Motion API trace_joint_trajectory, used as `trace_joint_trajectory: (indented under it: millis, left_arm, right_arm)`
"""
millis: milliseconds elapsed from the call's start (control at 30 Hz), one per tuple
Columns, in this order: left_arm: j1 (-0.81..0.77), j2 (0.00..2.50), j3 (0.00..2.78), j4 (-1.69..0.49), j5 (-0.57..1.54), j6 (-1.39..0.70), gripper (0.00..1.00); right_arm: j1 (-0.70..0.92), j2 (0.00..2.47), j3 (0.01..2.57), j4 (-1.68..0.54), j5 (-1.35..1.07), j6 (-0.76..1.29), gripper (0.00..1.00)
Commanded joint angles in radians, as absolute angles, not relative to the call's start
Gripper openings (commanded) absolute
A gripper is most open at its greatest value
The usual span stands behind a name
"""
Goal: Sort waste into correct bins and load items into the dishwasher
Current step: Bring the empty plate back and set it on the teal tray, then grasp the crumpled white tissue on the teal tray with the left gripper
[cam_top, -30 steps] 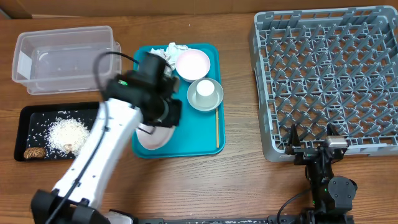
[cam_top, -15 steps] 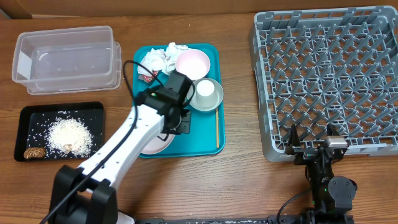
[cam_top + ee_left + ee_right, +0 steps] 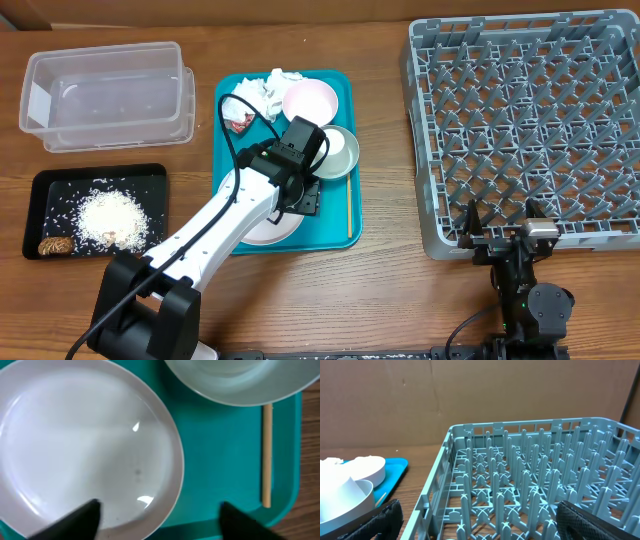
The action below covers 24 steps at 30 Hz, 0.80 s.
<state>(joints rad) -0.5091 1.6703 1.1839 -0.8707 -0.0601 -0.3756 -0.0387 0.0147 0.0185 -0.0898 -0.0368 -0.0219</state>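
The white plate (image 3: 75, 440) lies in the near-left corner of the teal tray (image 3: 215, 460). The left gripper (image 3: 157, 527) is poised over its rim, jaws wide and empty, having just set the plate down. The right gripper (image 3: 487, 530) is parked wide open, empty, by the dish rack (image 3: 530, 490).

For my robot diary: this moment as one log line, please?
left gripper open above plate | right gripper open by rack | rack empty

plate (image 3: 85, 445): white, on the teal tray (image 3: 215, 460), left part
bowl (image 3: 235, 380): grey, tray's top
wooden stick (image 3: 267, 455): along tray's right rim
left gripper (image 3: 157, 522): fingers spread, tray's lower edge
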Motion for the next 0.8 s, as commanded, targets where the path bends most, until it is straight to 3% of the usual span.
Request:
trace_joint_trajectory:
  millis: [0,167,333,567,667,767]
  left_arm:
    - [-0.511,1.675,1.202,-0.892,-0.116,-0.375,0.84]
    - [-0.508,1.675,1.305,-0.943,-0.178,-0.363,0.87]
    - [-0.503,1.675,1.459,-0.98,-0.307,-0.363,1.0]
    - [-0.483,1.675,1.589,-0.889,-0.347,-0.363,1.0]
    - [-0.443,1.676,1.59,-0.783,-0.279,-0.363,1.0]
    - [-0.357,1.693,1.599,-0.707,-0.055,-0.363,1.0]
  right_arm:
    - [-0.041,0.003,0.008,-0.084,-0.027,-0.023,1.0]
    - [-0.041,0.003,0.008,-0.084,-0.027,-0.023,1.0]
    - [-0.041,0.003,0.008,-0.084,-0.027,-0.023,1.0]
    - [-0.041,0.003,0.008,-0.084,-0.027,-0.023,1.0]
    - [-0.041,0.003,0.008,-0.084,-0.027,-0.023,1.0]
    - [-0.041,0.003,0.008,-0.084,-0.027,-0.023,1.0]
